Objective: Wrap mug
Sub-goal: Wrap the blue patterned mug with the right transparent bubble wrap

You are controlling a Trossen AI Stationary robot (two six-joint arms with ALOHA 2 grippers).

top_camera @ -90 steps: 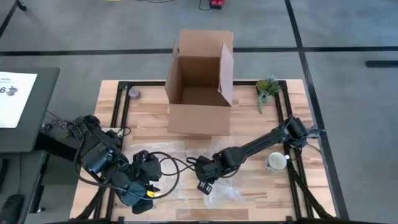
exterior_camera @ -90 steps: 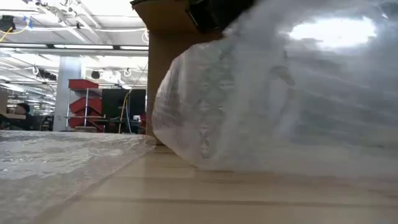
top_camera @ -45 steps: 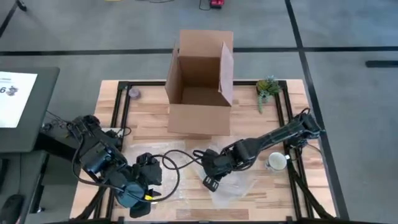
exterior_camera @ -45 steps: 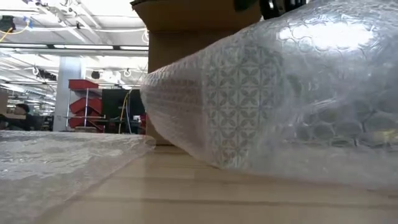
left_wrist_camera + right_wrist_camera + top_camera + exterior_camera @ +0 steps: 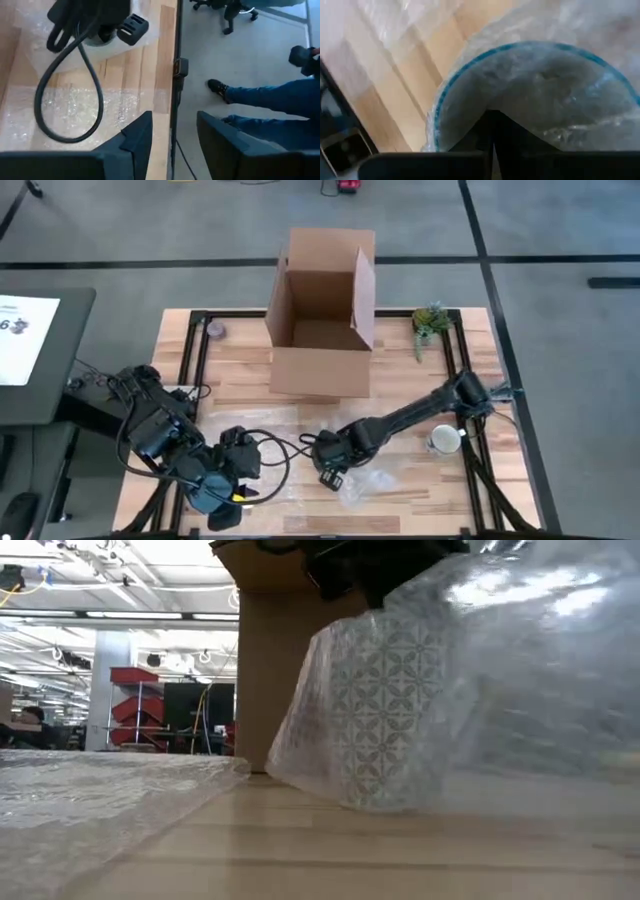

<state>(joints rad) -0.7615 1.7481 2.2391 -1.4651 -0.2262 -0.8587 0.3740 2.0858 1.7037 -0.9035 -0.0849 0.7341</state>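
A mug with a blue rim (image 5: 530, 50) lies inside clear bubble wrap (image 5: 450, 690), forming a bundle (image 5: 362, 482) near the table's front middle. My right gripper (image 5: 330, 472) is shut at the bundle's left end. It shows as a dark shape above the wrap in the low view (image 5: 380, 565). The rest of the sheet (image 5: 285, 442) lies flat on the wood. My left gripper (image 5: 172, 137) stands open at the near left, over the table's front edge, with nothing between its fingers. My right gripper has its shut fingers (image 5: 492, 135) on the bubble wrap right by the mug's blue rim (image 5: 470, 67). Whether the mug's wall is between them is hidden by the fingers themselves. The bundle's underside (image 5: 380, 802) rests on the table.
An open cardboard box (image 5: 322, 315) stands at the far middle. A small plant (image 5: 430, 320) is at the far right and a tape roll (image 5: 213, 330) at the far left. A white mug (image 5: 443, 440) stands near the right edge. A person's legs (image 5: 270, 95) show beyond the front edge.
My right gripper has swung a little toward the table's right edge and come back left with the bundle. In the low view the wrap first stretched out to the left, then drew back and bunched steeper. The left arm has kept still.
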